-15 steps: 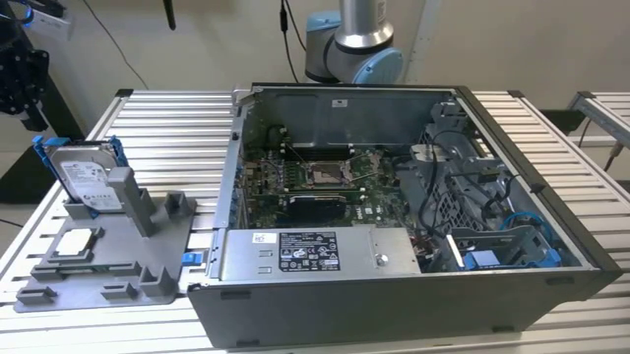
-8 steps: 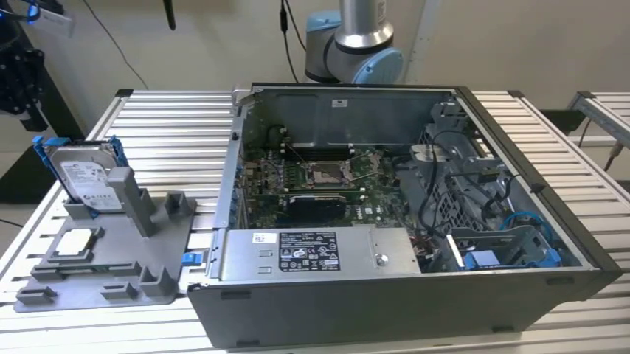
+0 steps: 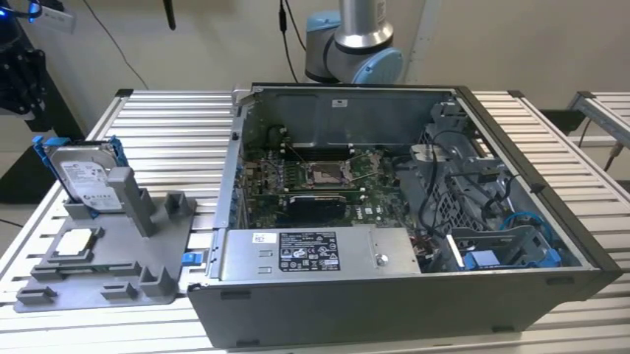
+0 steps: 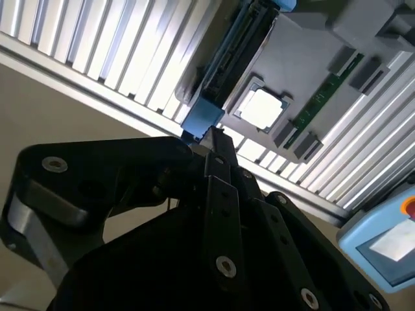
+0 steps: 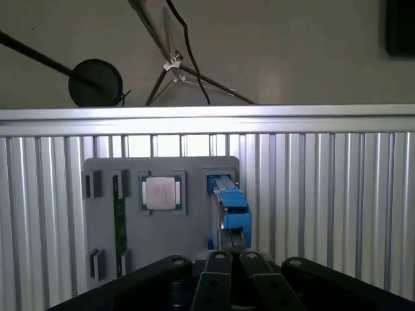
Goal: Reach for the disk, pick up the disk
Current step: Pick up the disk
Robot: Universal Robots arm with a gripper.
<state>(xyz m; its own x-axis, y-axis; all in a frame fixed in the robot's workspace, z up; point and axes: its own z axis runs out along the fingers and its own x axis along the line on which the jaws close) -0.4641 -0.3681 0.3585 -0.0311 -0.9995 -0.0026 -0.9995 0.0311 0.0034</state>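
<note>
Your end effector (image 4: pixel 214 136) was clenched in both wrist views, fingertips pressed together with nothing between them. It hung apart from the disk (image 3: pixel 84 175), no contact.

You had the disk standing on edge, leaning back a little, in a slot of the grey fixture (image 3: pixel 113 258). It sat at the exterior view's left, in the upper left of that frame. Its blue carrier framed the silver body, and the white label faced the camera. In the first wrist view the disk appeared edge-on, in line with the fingertips.

The processor chip (image 3: pixel 77 242) lay flat in its pocket on the same fixture, near the disk. A green memory stick (image 5: pixel 119 214) lay beside the chip. The fixture rested on the slatted worktop (image 3: pixel 167 118), just beside the open computer case (image 3: pixel 394 310)
</note>
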